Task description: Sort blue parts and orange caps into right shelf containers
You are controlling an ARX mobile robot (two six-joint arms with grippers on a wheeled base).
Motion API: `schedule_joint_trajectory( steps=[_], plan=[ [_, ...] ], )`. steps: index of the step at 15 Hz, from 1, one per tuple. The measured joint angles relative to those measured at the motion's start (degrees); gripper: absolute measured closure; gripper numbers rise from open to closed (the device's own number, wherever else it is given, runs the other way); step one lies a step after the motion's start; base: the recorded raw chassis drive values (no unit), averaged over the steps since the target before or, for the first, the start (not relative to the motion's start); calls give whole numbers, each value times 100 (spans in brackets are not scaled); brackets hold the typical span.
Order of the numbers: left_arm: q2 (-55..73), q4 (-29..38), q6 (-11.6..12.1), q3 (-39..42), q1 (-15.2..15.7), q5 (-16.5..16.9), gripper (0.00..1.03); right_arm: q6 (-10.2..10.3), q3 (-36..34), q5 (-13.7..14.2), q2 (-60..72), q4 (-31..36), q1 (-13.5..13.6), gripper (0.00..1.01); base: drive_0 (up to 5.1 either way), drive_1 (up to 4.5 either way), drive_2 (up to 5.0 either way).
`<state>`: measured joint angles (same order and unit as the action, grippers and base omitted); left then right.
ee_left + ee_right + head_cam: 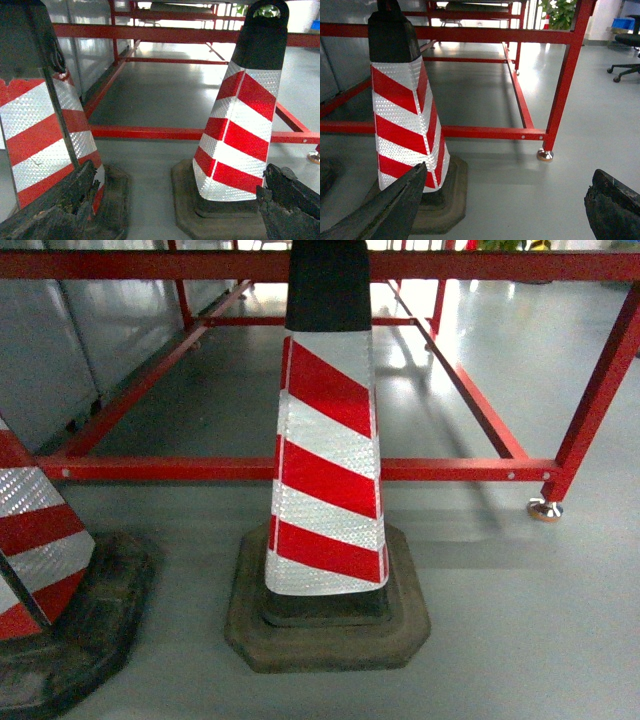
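- Nearest the head camera: left traffic cone (35,540), red and white reflective stripes, cut off by the frame edge, on a dark rubber base. It stands just left of the centre traffic cone (328,465).
- Centre traffic cone: black top, diagonal red and white bands, upright on an octagonal rubber base (330,625). It stands on the grey floor (520,620), just in front of the red steel frame (450,469).
- Red steel frame: low horizontal rails behind the centre cone, upright post to the cone's right, ending in a metal levelling foot (545,508).
- Left gripper (175,210): two worn black fingers (55,210) at the bottom corners of the left wrist view, spread wide, nothing between them. The centre cone shows between and beyond them.
- Right gripper (505,210): dark fingers (385,210) likewise wide apart and holding nothing; the centre cone sits just behind its left finger.
- Far right of the cone, past the frame post in the right wrist view: office chair (626,50), a blue crate (623,23) behind it, and a potted plant (560,12).
- Orange caps: none visible in any view. Whether the distant blue crate is a shelf container, cannot tell.
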<state>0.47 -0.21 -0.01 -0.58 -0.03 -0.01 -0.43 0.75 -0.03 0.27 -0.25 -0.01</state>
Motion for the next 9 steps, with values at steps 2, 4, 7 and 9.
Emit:
schedule_joint_trajectory(
  steps=[2,4,7,9],
  plan=[
    [0,-2,0,2,0,0,5,-2,0,0,0,0,0,3,0,0,0],
    [0,-2,2,2,0,0,5,0,0,0,0,0,0,3,0,0,0],
    [0,0,0,0,0,0,5,-2,0,0,0,0,0,3,0,0,0],
    [0,0,0,2,0,0,5,0,0,0,0,0,0,3,0,0,0]
  ],
)
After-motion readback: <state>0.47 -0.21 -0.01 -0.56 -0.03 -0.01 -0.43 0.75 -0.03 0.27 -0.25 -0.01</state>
